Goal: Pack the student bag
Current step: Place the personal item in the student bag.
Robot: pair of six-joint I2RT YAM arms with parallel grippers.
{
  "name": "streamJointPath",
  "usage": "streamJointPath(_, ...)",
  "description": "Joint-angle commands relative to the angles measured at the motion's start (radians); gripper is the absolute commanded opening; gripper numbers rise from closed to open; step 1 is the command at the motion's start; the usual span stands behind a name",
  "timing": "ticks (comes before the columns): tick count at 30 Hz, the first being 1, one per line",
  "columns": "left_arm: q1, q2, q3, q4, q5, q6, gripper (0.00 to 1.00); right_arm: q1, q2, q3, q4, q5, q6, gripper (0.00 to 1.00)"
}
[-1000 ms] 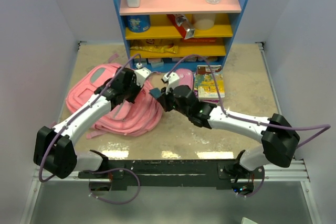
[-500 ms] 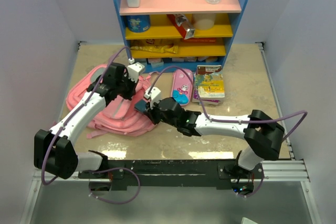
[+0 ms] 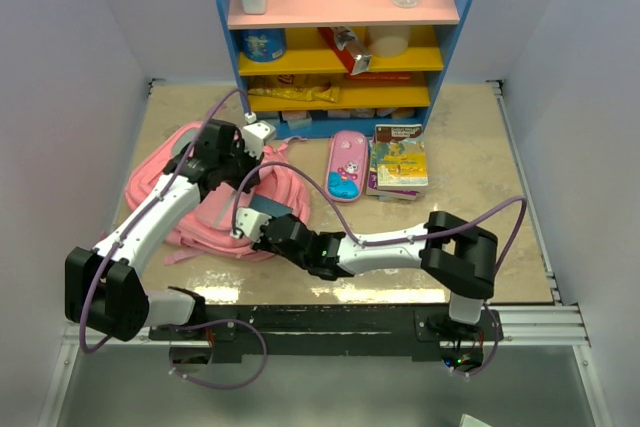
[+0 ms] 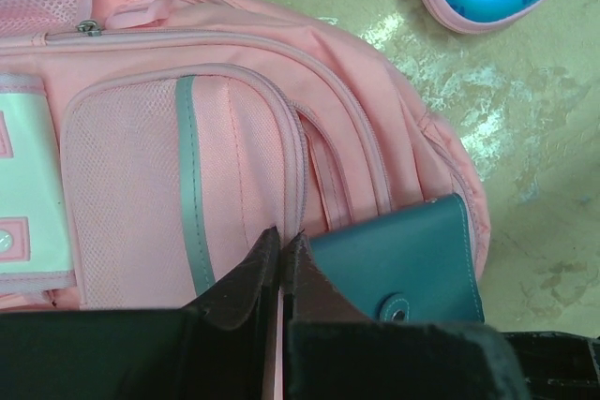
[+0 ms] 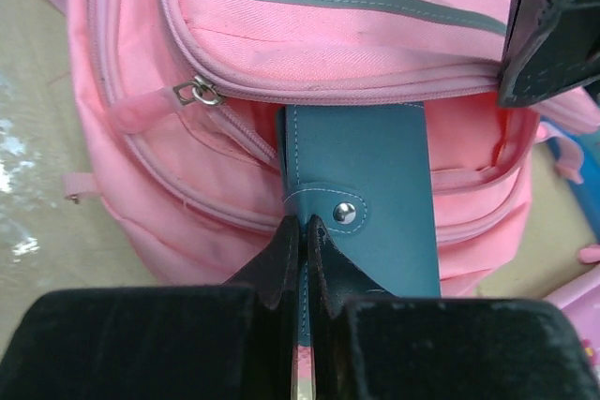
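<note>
The student bag (image 3: 180,197) is a large pink backpack lying flat at the left of the table. My left gripper (image 3: 250,169) is shut on the bag's fabric beside a zip edge, and in the left wrist view (image 4: 281,239) the jaws pinch the pink cloth (image 4: 234,91). My right gripper (image 3: 268,223) is shut on a teal snap wallet (image 3: 268,205). In the right wrist view (image 5: 302,224) the wallet (image 5: 366,175) sits with its far end under the bag's open zip flap (image 5: 328,35). The wallet also shows in the left wrist view (image 4: 412,259).
A pink-and-blue pencil case (image 3: 347,165) and a stack of picture books (image 3: 400,162) lie to the right of the bag. A blue, yellow and pink shelf unit (image 3: 340,42) with bottles and packets stands at the back. White walls close in both sides.
My right gripper has carried the teal wallet left and nearer, from beside the pencil case to the bag's opening. My left gripper moved back and left at first, then held still.
</note>
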State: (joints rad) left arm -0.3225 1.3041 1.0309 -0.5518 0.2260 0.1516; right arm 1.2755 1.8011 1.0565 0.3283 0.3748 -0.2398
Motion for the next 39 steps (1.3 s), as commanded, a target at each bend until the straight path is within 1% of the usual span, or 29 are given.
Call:
streamJointPath(1,0.002,-0.037,0.084,0.055,0.078,0.020,0.00,-0.005,0.015,0.017,0.090,0.041,-0.226,0.00)
streamJointPath(2,0.003,-0.037,0.083,0.053,0.082,0.023,0.00,-0.004,0.009,-0.004,0.128,0.024,-0.254,0.00)
streamJointPath(3,0.003,-0.037,0.083,0.052,0.090,0.023,0.00,-0.004,-0.002,-0.035,0.205,0.006,-0.271,0.00)
streamJointPath(4,0.003,-0.034,0.083,0.049,0.102,0.023,0.00,-0.007,0.001,-0.038,0.230,0.001,-0.300,0.00)
streamJointPath(9,0.007,-0.028,0.086,0.032,0.153,0.026,0.00,-0.004,0.050,-0.004,0.300,-0.082,-0.395,0.00)
streamJointPath(10,0.007,-0.019,0.087,0.020,0.185,0.028,0.00,-0.001,0.069,0.002,0.310,-0.092,-0.435,0.03)
streamJointPath(12,0.010,-0.008,0.095,0.003,0.211,0.034,0.00,0.002,0.093,0.025,0.340,-0.082,-0.458,0.06)
streamJointPath(13,0.011,0.003,0.097,-0.011,0.232,0.035,0.00,0.002,0.101,0.031,0.341,-0.082,-0.458,0.09)
streamJointPath(14,0.011,0.006,0.097,-0.017,0.242,0.045,0.00,0.002,0.099,0.031,0.350,-0.085,-0.455,0.19)
streamJointPath(16,0.014,0.015,0.097,-0.034,0.268,0.054,0.00,0.001,0.093,0.016,0.367,-0.073,-0.458,0.28)
streamJointPath(17,0.016,0.018,0.094,-0.037,0.268,0.063,0.00,0.001,0.083,0.007,0.377,-0.063,-0.454,0.37)
streamJointPath(18,0.016,0.021,0.090,-0.037,0.266,0.065,0.00,0.001,0.070,-0.024,0.409,-0.025,-0.446,0.43)
streamJointPath(20,0.020,0.026,0.086,-0.030,0.254,0.065,0.00,0.001,0.011,-0.059,0.439,-0.007,-0.377,0.53)
streamJointPath(21,0.026,0.026,0.087,-0.027,0.251,0.062,0.00,0.002,-0.014,-0.102,0.448,-0.002,-0.345,0.56)
streamJointPath(22,0.026,0.027,0.087,-0.020,0.248,0.062,0.00,0.001,-0.038,-0.124,0.451,-0.008,-0.269,0.64)
streamJointPath(23,0.031,0.027,0.089,-0.016,0.242,0.059,0.00,0.001,-0.067,-0.142,0.448,-0.019,-0.229,0.68)
streamJointPath(26,0.034,0.026,0.095,0.000,0.227,0.052,0.00,0.002,-0.176,-0.222,0.420,-0.073,-0.086,0.70)
streamJointPath(28,0.036,0.026,0.098,0.001,0.220,0.052,0.00,-0.005,-0.241,-0.282,0.425,-0.070,0.011,0.67)
streamJointPath(31,0.034,0.020,0.106,0.001,0.223,0.049,0.00,-0.030,-0.293,-0.355,0.460,-0.051,0.115,0.53)
streamJointPath(32,0.036,0.017,0.106,0.001,0.223,0.048,0.00,-0.041,-0.299,-0.369,0.466,-0.059,0.135,0.39)
streamJointPath(34,0.036,0.011,0.110,-0.002,0.225,0.046,0.00,-0.074,-0.296,-0.374,0.451,-0.085,0.191,0.21)
streamJointPath(35,0.036,0.011,0.113,-0.005,0.225,0.049,0.00,-0.085,-0.296,-0.371,0.433,-0.114,0.204,0.04)
streamJointPath(36,0.036,0.006,0.116,-0.008,0.223,0.049,0.00,-0.102,-0.296,-0.374,0.431,-0.131,0.224,0.00)
streamJointPath(38,0.036,0.001,0.120,-0.011,0.223,0.054,0.00,-0.116,-0.287,-0.380,0.433,-0.169,0.232,0.00)
streamJointPath(39,0.036,-0.002,0.121,-0.014,0.222,0.052,0.00,-0.131,-0.278,-0.380,0.433,-0.184,0.272,0.00)
